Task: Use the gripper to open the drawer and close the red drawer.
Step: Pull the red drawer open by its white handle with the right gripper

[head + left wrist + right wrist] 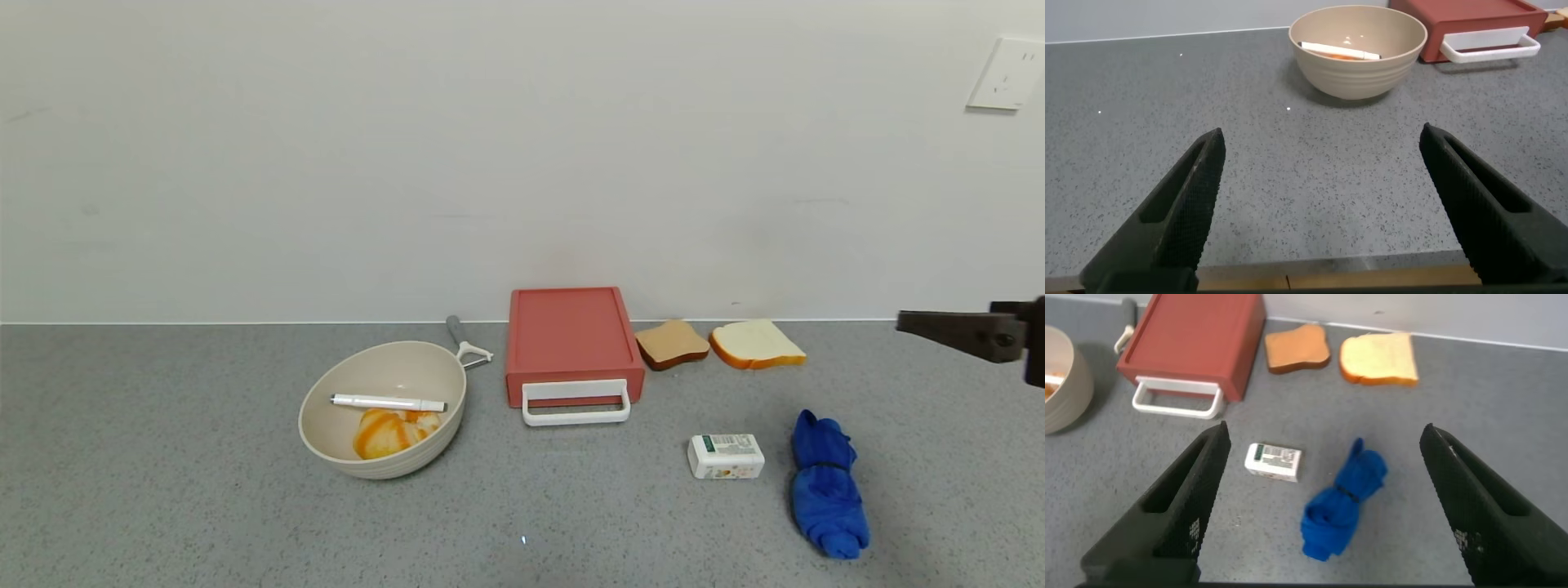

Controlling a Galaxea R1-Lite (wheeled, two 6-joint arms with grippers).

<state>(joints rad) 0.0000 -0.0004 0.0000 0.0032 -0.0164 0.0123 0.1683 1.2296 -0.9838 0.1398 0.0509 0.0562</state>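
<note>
Since the drawer sits shut between the bowl and 2 bread slices, its rigid white loop handle looks the best hold; light plastic may slide; right gripper and left gripper both gape empty

coral-red drawer, white handle, blue cloth

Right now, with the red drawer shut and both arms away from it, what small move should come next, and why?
Probably bring the right gripper forward and toward the white handle of the drawer. Its jaws are open, it hangs above the blue cloth and nothing touches the handle yet. The left gripper hovers, open, short of the bowl.
</note>
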